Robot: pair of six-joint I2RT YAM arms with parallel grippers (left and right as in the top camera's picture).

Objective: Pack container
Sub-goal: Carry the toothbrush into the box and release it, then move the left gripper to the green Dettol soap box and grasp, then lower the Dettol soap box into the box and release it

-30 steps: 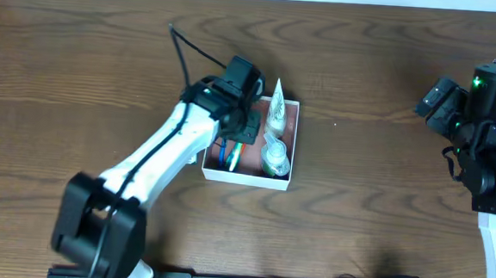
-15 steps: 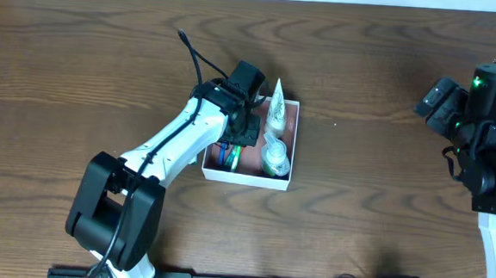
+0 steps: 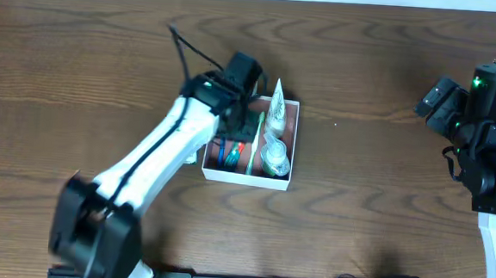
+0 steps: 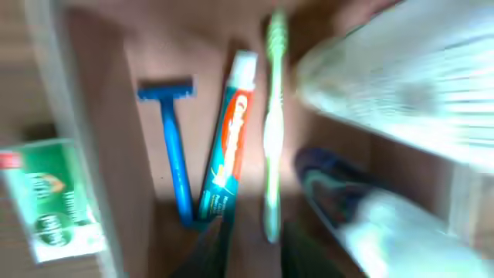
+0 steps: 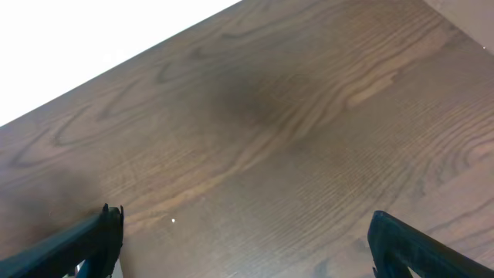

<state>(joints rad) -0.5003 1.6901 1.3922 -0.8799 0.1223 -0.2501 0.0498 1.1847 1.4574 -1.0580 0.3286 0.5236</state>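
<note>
Container (image 3: 245, 178) is found near the middle of the table (image 3: 355, 215), under the left arm, with the right arm well apart at the right edge. Inside, a blue razor (image 4: 174, 154), a toothpaste tube (image 4: 227, 147) and a green toothbrush (image 4: 272, 131) are laid side by side along the left half. A larger white tube (image 3: 276, 109) and what appear to be small bottles (image 3: 275, 156) are held in the right half, with the white tube's tip poking over the far rim. Left gripper (image 4: 262, 251) is hung just above the ends of the toothpaste tube and green toothbrush. The wrist view is blurred, but the jaws are judged to be parted wider than the toothbrush handle, with nothing pinched. Right gripper (image 5: 248, 243) is spread wide over bare wood and nothing is held. A green-labelled packet (image 4: 55, 199) is seen beyond the left wall; whether it is outside the container cannot be told. Risks noted: the toothbrush end lies between the left fingers, so it could be snagged and dragged out if the wrist is lifted at a slant. The container could be shoved if a finger is caught on a wall. The overhanging white tube could be tipped out if brushed by the wrist.
</note>
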